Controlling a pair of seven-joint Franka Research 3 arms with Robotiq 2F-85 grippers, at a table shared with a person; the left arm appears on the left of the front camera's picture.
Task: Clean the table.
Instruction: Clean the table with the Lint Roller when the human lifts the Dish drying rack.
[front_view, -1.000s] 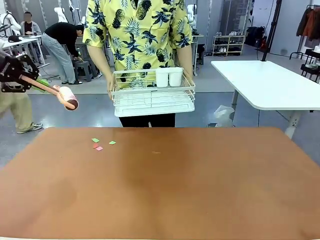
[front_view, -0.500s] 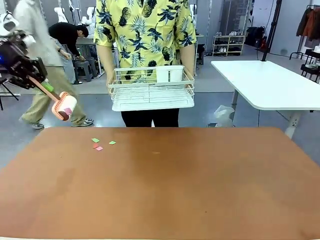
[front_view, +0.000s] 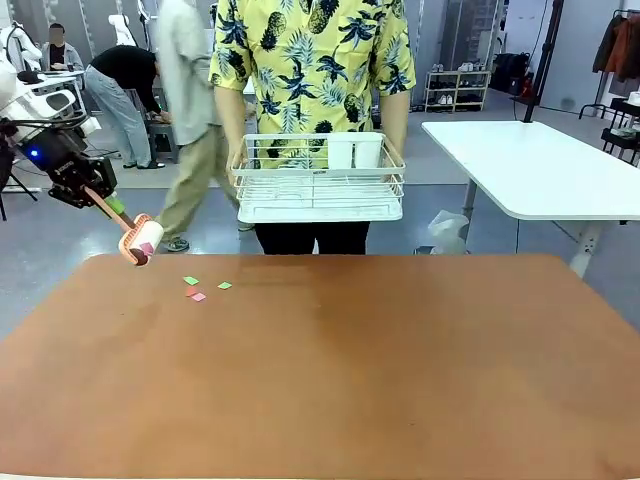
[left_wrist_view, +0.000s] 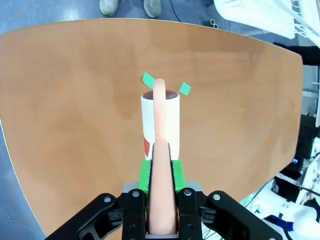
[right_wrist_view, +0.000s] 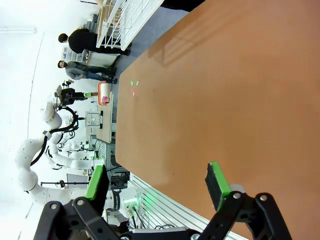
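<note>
The table (front_view: 350, 370) has a reddish-brown top with a few small green and pink paper scraps (front_view: 197, 289) at its far left. My left gripper (front_view: 98, 195) is shut on the salmon handle of a lint roller (front_view: 140, 241), whose white head hangs just above the table's far left edge, left of the scraps. In the left wrist view the left gripper (left_wrist_view: 161, 172) clamps the handle with the lint roller (left_wrist_view: 160, 117) in front, and two green scraps (left_wrist_view: 184, 89) lie just past it on the table (left_wrist_view: 75, 100). My right gripper (right_wrist_view: 157, 182) stands open over the table (right_wrist_view: 225, 90).
A person in a yellow print shirt stands at the far side holding a white wire rack (front_view: 320, 195) with two white cups (front_view: 354, 151). A white-topped table (front_view: 540, 165) stands at the back right. Another person walks past behind the left arm.
My left arm has brought the roller down and toward the table's far left edge. The person with the rack has shifted slightly right. A passer-by has walked across the background.
</note>
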